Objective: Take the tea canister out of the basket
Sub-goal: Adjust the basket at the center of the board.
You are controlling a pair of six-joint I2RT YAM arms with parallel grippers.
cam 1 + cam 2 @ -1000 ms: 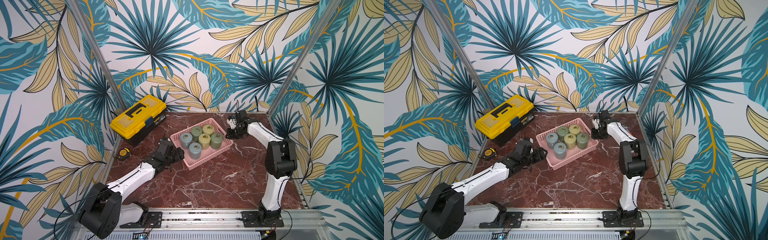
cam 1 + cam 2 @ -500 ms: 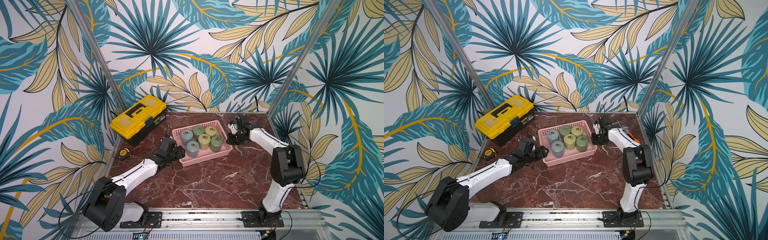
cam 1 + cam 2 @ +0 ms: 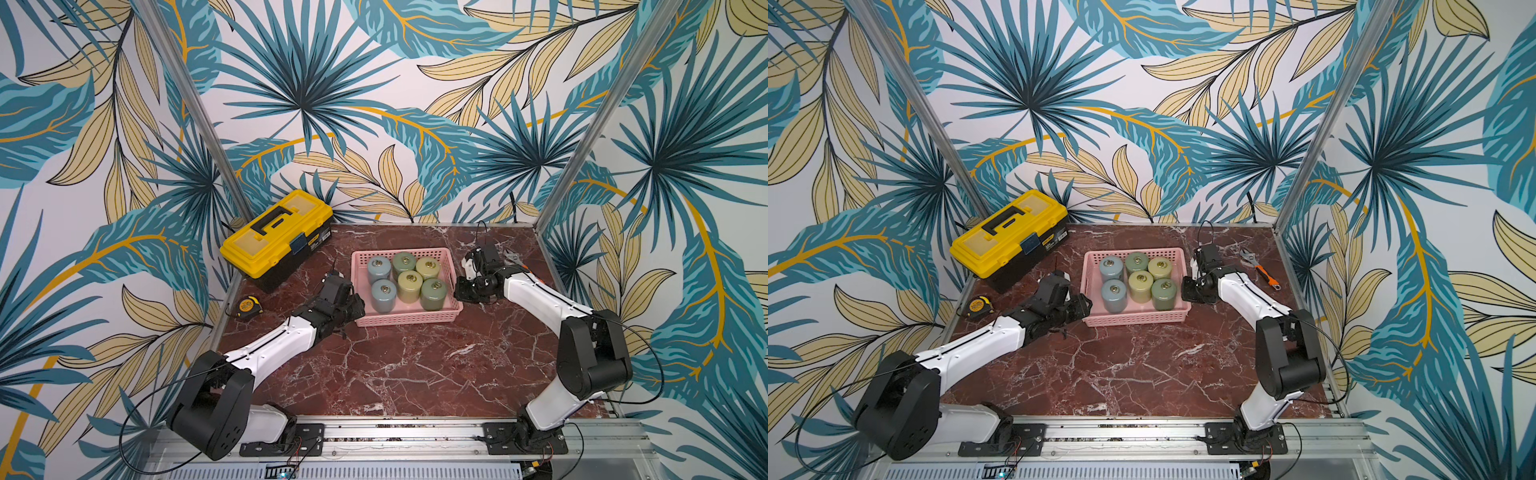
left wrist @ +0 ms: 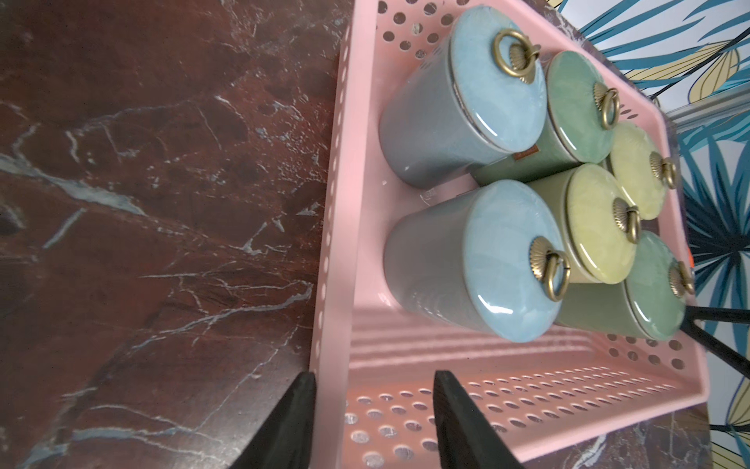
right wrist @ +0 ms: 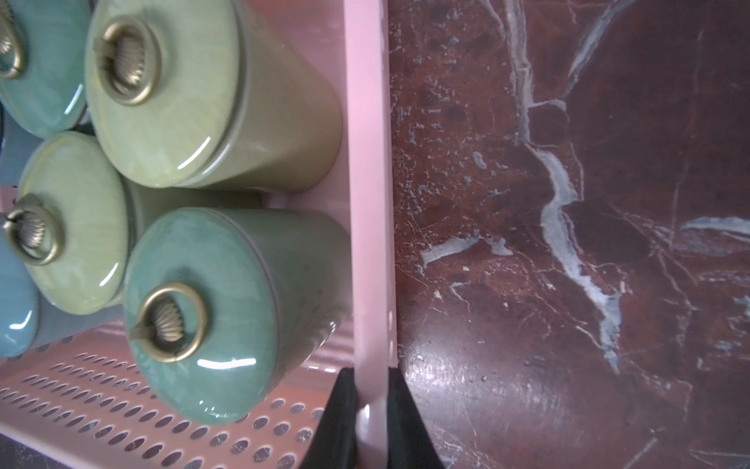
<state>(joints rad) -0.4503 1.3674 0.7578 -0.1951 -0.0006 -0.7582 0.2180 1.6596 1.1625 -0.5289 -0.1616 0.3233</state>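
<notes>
Right claw (image 5: pixel 370 371) pinching pink basket (image 5: pixel 367 162) wall, left claw (image 4: pixel 373 375) straddling it unclenched (canister label (image 4: pixel 648 153) unreadable)

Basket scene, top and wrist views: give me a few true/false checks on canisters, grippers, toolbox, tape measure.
1. Six canisters stand upright in the basket. True.
2. The right gripper is shut on the basket's side wall. True.
3. The left gripper holds a blue canister. False: its jaws stand apart, straddling the basket's wall, with no canister between them.
4. The yellow toolbox has its lid open. False: the lid is closed.
5. The tape measure lies in the basket. False: it lies on the table, outside the basket.
</notes>
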